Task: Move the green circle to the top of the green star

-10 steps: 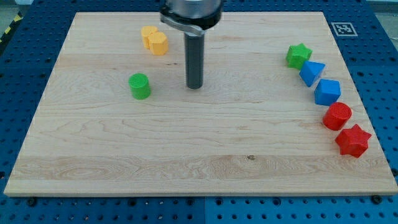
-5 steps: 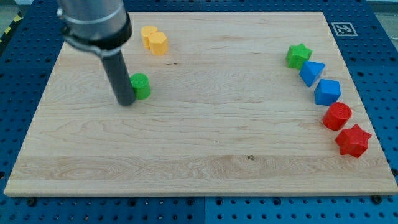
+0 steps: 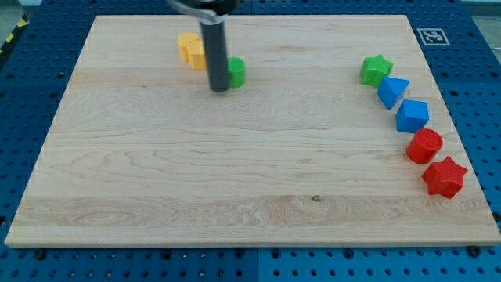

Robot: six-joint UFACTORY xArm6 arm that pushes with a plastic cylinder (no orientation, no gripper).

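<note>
The green circle (image 3: pixel 235 72) lies on the wooden board near the view's top, left of centre. My tip (image 3: pixel 218 89) touches its left side, and the rod hides part of it. The green star (image 3: pixel 376 70) lies far to the view's right, near the board's right edge, at about the same height as the circle.
A yellow block (image 3: pixel 190 48) lies just left of the rod, partly hidden by it. Below the green star runs a curved row: a blue triangle (image 3: pixel 392 92), a blue block (image 3: pixel 412 116), a red circle (image 3: pixel 424 146) and a red star (image 3: pixel 444 176).
My tip went round to the green circle's left side and pushed it right and up the view, from the board's left part to beside the yellow block.
</note>
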